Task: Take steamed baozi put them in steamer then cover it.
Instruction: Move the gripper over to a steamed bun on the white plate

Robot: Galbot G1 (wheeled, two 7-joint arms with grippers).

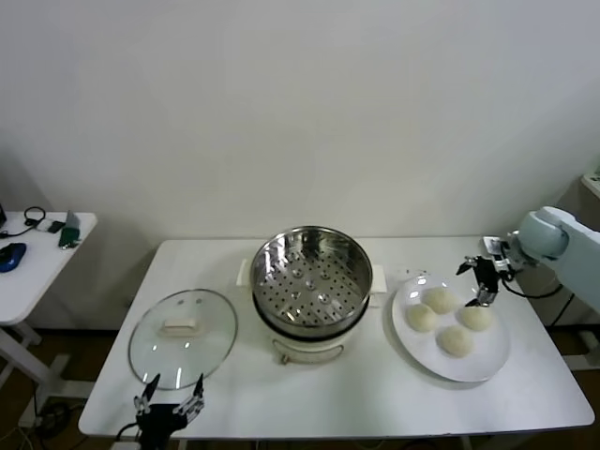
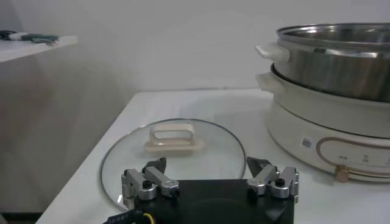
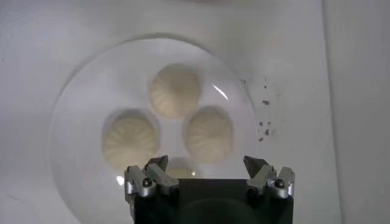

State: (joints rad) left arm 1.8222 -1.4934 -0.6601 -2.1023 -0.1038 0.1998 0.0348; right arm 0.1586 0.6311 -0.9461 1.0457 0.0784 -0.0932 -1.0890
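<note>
four steamed baozi (image 1: 447, 320) sit on a white plate (image 1: 492, 361) near the table's right edge, directly below the wide-open right gripper (image 1: 484, 282); left gripper (image 1: 169, 403), jaws wide, waits beside the cover (image 1: 183, 336).

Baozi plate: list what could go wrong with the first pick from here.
1. The four baozi sit packed together on the plate; the open right gripper, hovering over them, may nudge a neighbour while closing on one.
2. The buns look soft, so a hard squeeze could dent one.
3. The steamer has a tall rim; a low carry could clip it.
</note>
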